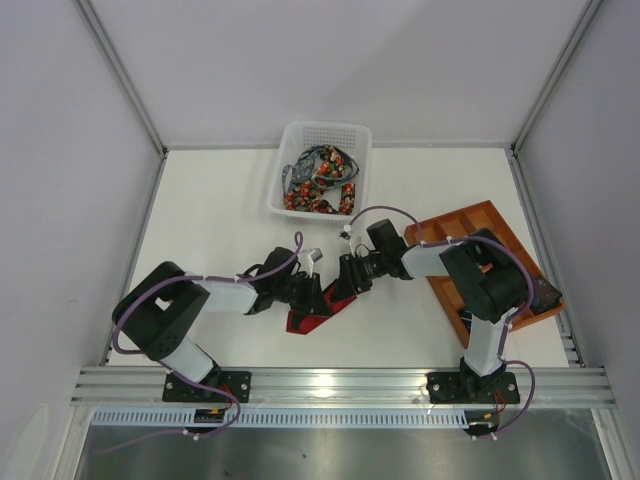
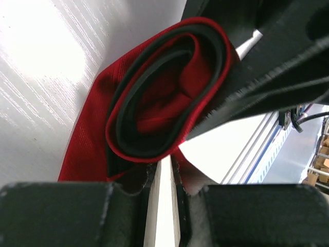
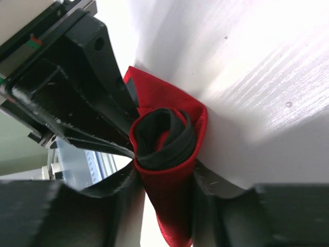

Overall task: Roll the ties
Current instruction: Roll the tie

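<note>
A plain deep red tie with dark lining lies in front of the arms, one end wound into a roll. My right gripper is closing on the roll, one finger on each side. My left gripper is nearly closed, a thin slit between the jaws, its tips pinching the roll's outer edge from the opposite side. In the top view the left gripper and right gripper meet over the tie. Several dark floral ties lie heaped in the white basket.
An orange-brown gridded tray lies at the right, partly under the right arm. The white basket stands at the back middle. The aluminium rail runs along the near edge, and walls close in both sides.
</note>
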`<state>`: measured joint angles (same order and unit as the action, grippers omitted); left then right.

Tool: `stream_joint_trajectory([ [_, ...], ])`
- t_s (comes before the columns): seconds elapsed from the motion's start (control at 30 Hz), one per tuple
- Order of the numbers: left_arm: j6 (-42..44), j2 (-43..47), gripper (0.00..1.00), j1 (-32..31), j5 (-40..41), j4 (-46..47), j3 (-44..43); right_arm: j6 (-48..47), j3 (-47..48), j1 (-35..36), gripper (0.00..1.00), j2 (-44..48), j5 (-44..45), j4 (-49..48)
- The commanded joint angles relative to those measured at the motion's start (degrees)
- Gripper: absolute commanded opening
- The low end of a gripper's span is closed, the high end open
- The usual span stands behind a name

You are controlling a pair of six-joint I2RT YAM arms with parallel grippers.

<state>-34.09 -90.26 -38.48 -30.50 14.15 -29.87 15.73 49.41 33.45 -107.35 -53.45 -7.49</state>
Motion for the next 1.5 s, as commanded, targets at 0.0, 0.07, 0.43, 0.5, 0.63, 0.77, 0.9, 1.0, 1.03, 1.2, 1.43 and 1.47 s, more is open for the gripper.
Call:
stream_joint_trajectory([
  [0.0, 1.04, 2.19, 0.18, 0.51, 0.71, 0.35, 1.48, -0.44, 2.10, 1.00, 0.35, 1.26, 1.50, 2.39],
  [0.07, 0.60, 3.59, 0.18, 0.51, 0.62, -0.09, 1.65, 0.35, 2.71, 1.61, 0.26, 2.41, 3.95, 3.79],
  [0.43, -0.19, 16.43, 0.27, 0.69, 6.94, -10.20, 0.86, 2.46, 14.99, 10.47, 0.11, 4.87, 32.83, 31.00],
  [0.5, -0.54, 15.82, 0.27, 0.69, 6.86, -10.02, 1.13, 3.60, 17.55, 12.42, 0.11, 3.56, 38.04, 34.98],
  [0.63, -2.82, 14.50, 0.25, 0.86, 7.29, -7.74, 3.06, 7.38, 24.40, 18.56, 0.12, 0.66, 51.22, 44.81],
  [0.77, -4.23, 15.28, 0.24, 1.12, 9.67, -6.16, 5.34, 10.02, 26.96, 22.08, 0.13, -0.93, 56.70, 48.09],
  [0.9, -4.32, 16.42, 0.23, 1.83, 10.90, -6.68, 5.52, 12.48, 28.19, 23.58, 0.22, -1.19, 58.28, 49.93],
  [1.0, -3.45, 18.09, 0.23, 2.53, 12.39, -8.87, 5.43, 13.27, 29.60, 24.90, 0.26, -1.54, 59.78, 50.90],
  [1.03, -3.27, 18.45, 0.23, 2.62, 12.92, -9.40, 5.43, 13.45, 30.04, 25.08, 0.27, -1.72, 60.04, 51.16],
  [1.2, -4.14, 18.72, 0.23, 2.88, 12.66, -8.27, 5.87, 14.24, 32.24, 26.49, 0.39, -3.39, 59.87, 51.78],
  [1.43, -4.94, 14.06, 0.22, 2.88, 11.34, -4.40, 5.87, 15.65, 32.77, 26.93, 0.48, -2.34, 58.46, 51.08],
  [1.47, -5.20, 13.01, 0.22, 2.97, 11.08, -2.92, 6.22, 16.09, 32.77, 26.84, 0.49, -2.16, 58.29, 50.91],
])
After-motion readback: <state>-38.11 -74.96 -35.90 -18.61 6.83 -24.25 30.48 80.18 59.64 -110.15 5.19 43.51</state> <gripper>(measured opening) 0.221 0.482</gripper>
